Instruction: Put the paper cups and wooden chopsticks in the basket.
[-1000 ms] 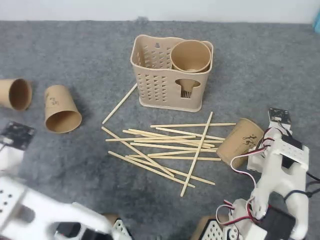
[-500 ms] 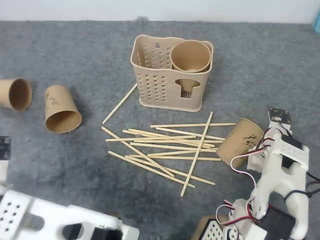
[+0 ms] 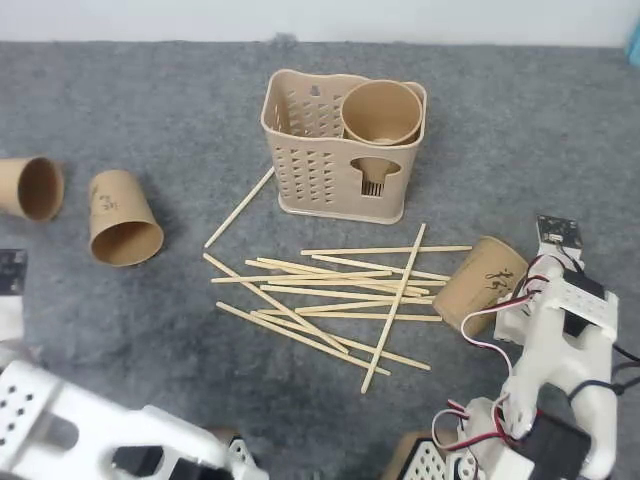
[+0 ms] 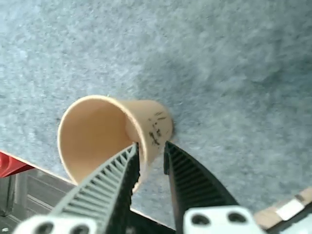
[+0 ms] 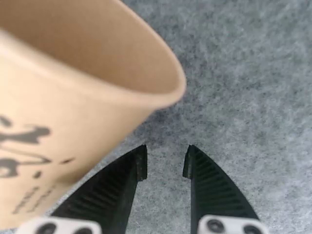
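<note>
Only the left arm (image 3: 90, 435) has shifted: its white body at 7 o'clock of the high view sits a little differently, and the dark square part at the 9 o'clock edge has moved up; everything else lies as before.

The grey carpet (image 3: 520, 130) carries it all. The basket (image 3: 320, 165) stands upright at 12 o'clock, with a nested cup (image 3: 382, 112) mouth-up in its 3 o'clock half, so part of the job looks done. The right arm (image 3: 560, 330) sits at 4 to 5 o'clock, beside the right-hand cup (image 3: 480, 283), which lies on its side.

At 9 o'clock the far-left cup (image 3: 30, 187) and the second left cup (image 3: 122, 218) also lie on their sides, well apart from the basket. The cup (image 4: 97, 136) below the left gripper lies on the carpet near the table edge.

The wooden chopsticks (image 3: 330, 290) lie scattered at centre, toward 6 o'clock of the basket. A lone chopstick (image 3: 240, 208) lies slanted toward its 8 o'clock corner.

The left gripper (image 4: 151, 145) hovers over the cup near the table edge, its jaws part shut and holding nothing, likely for lifting by the rim. The right gripper (image 5: 165, 150) has its jaws parted and holds nothing; its tips are over bare carpet just beside the right-hand cup's rim, probably parked ready for that cup.
</note>
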Tool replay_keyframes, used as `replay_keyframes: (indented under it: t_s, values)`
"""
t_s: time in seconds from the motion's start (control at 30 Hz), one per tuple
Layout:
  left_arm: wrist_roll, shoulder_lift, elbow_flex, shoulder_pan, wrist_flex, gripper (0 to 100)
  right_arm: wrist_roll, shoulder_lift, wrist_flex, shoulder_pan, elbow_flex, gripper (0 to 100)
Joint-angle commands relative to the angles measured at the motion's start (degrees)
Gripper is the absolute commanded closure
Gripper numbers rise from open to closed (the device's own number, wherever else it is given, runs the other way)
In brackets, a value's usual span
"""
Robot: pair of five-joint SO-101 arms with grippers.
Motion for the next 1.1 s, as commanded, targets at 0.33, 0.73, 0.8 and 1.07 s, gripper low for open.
replay_keyframes:
  t_s: [0.33,0.73,0.8,1.07]
  values:
    - [1.58,0.18,4.79,-2.46,-7.38,92,2.64,-1.01,-0.84,-1.71,-0.09,85.8]
    - [3.60,0.26,7.87,-3.25,-11.43,92,2.73,-1.01,-0.84,-1.71,-0.09,85.8]
    - [3.60,1.58,7.87,-3.25,-12.22,92,2.81,-1.01,-0.84,-1.71,-0.09,85.8]
    - [3.60,21.71,2.95,-3.08,-16.53,92,2.81,-1.01,-0.75,-1.71,-0.09,85.8]
